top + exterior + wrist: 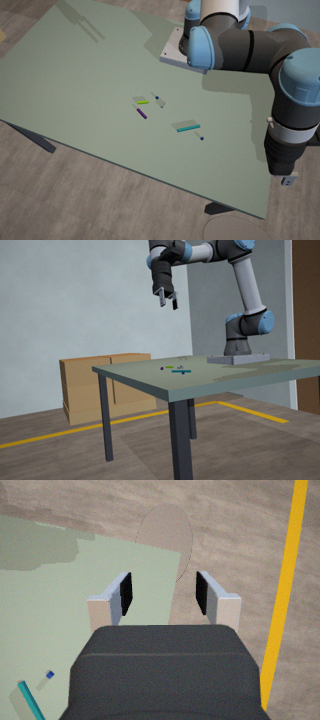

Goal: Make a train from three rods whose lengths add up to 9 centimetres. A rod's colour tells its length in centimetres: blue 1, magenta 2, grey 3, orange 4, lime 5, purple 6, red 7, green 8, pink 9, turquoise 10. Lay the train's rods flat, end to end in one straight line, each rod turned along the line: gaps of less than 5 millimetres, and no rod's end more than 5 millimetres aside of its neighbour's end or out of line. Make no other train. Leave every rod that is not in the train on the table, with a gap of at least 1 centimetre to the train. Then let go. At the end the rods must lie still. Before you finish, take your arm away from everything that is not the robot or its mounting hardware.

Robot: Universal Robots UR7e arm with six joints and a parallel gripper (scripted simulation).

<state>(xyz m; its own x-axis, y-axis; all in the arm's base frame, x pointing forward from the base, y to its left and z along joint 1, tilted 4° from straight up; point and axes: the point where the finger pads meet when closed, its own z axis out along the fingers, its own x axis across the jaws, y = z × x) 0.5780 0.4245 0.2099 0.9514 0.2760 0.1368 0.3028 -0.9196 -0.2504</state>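
Observation:
My gripper (169, 307) (163, 585) is open and empty, high above the table's corner region, far from the rods. The rods lie flat and apart. A lime rod (142, 102) (169, 367) lies beside a slanting purple rod (141, 113) (161, 368). A small grey rod (163, 104) (179, 367) lies right of the lime one, with a blue rod (156, 97) (180, 366) just behind it. A long turquoise rod (188, 128) (181, 371) (31, 700) lies nearer the front, with a second blue rod (202, 138) (183, 373) (50, 675) close to one end.
The green table (103, 77) (144, 376) (30, 610) bears the robot's base plate (173, 49) (219, 360) at the back. The table's edge and corner show under the gripper in the wrist view. Cardboard boxes (85, 384) stand on the floor behind the table.

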